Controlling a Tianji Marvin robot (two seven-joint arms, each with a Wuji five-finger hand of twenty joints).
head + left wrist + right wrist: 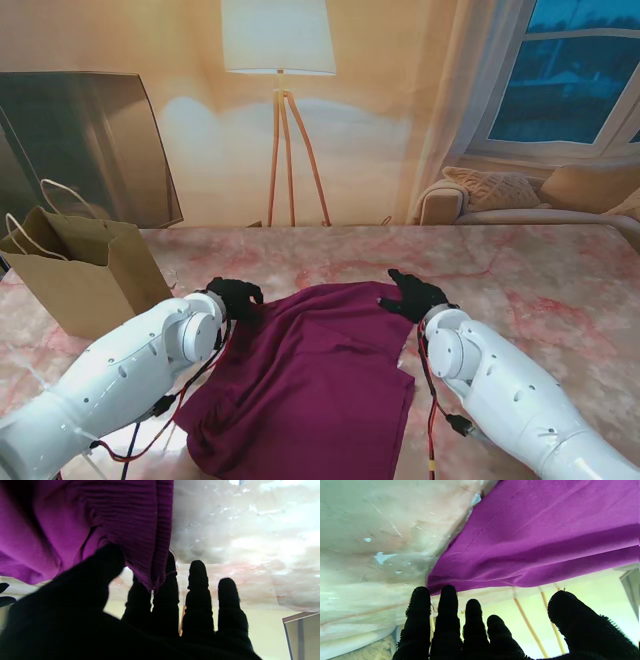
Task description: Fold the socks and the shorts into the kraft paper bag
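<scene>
Stand view: shorts between robot hands.

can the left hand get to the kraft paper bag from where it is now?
Probably yes. The brown kraft paper bag stands upright left of the black-gloved left hand, with bare marble table between them. But that hand is closing on the magenta shorts' ribbed waistband, so it would have to leave them.
</scene>
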